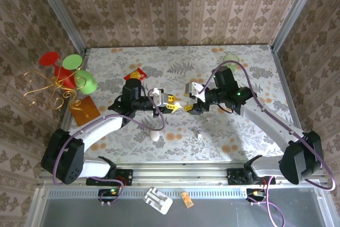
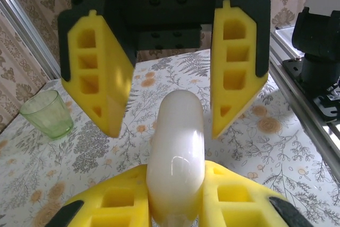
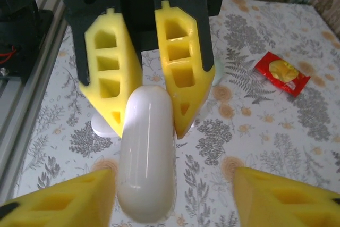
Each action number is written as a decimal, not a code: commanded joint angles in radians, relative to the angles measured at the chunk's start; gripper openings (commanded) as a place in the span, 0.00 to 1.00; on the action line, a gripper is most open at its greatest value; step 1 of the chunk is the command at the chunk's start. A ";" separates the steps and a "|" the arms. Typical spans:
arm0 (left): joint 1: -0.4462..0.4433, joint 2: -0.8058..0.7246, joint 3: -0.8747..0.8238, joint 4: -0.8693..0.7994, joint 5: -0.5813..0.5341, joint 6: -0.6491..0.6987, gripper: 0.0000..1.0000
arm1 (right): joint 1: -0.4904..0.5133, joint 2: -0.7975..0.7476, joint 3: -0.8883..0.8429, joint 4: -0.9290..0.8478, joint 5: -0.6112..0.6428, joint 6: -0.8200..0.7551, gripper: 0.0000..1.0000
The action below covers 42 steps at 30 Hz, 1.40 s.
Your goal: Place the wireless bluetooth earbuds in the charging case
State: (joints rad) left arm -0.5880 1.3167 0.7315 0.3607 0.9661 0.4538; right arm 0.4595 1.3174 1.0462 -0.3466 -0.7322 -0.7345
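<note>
Left gripper (image 3: 150,126): clamped on the charging case (image 3: 146,163), held above the desk (image 1: 239,131).
Case axis: 9–3 o'clock in the top view, free end at 3.
Right gripper (image 2: 166,130): jaws apart, straddling that free end from 3 o'clock.

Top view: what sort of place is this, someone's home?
Probably a robot test booth, not a home: wallpapered panels in metal framing, a floral-covered table, two robot arms bolted along its edge.
</note>
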 commanded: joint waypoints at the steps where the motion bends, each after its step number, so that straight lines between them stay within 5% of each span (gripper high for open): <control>1: 0.002 -0.037 0.015 0.027 0.033 -0.060 0.00 | 0.010 0.014 0.029 0.008 -0.015 0.004 0.38; 6: 0.002 -0.047 0.010 0.033 0.007 -0.107 0.00 | 0.012 0.008 0.021 -0.010 -0.046 0.014 0.23; 13: 0.017 -0.026 0.064 0.007 -0.056 -0.252 0.13 | 0.003 -0.046 -0.050 0.120 -0.092 0.175 0.20; 15: 0.039 -0.016 0.086 -0.017 -0.121 -0.351 0.24 | 0.001 -0.067 -0.098 0.226 -0.085 0.278 0.20; 18: 0.095 0.005 0.110 -0.017 -0.038 -0.410 0.45 | 0.001 -0.080 -0.133 0.327 -0.076 0.423 0.17; 22: 0.125 -0.013 0.058 0.059 -0.049 -0.539 0.95 | 0.001 -0.072 -0.130 0.352 -0.090 0.539 0.13; 23: 0.122 -0.045 -0.002 0.130 -0.083 -0.518 1.00 | 0.001 -0.070 -0.127 0.356 -0.087 0.586 0.12; 27: 0.051 -0.169 -0.102 0.133 -0.239 -0.403 1.00 | 0.001 -0.069 -0.121 0.368 -0.079 0.677 0.07; 31: 0.015 -0.243 -0.088 0.025 -0.361 -0.469 1.00 | 0.002 -0.080 -0.127 0.371 -0.138 0.665 0.04; 39: -0.002 -0.264 -0.096 0.087 -0.167 -0.552 1.00 | 0.017 -0.110 -0.094 0.260 -0.242 0.576 0.04; 42: -0.037 -0.272 -0.116 0.105 -0.200 -0.544 1.00 | 0.042 -0.107 -0.060 0.186 -0.237 0.517 0.03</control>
State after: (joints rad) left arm -0.5999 1.0534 0.6277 0.4339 0.7353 -0.0681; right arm 0.4789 1.2289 0.9333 -0.0750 -0.9173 -0.1539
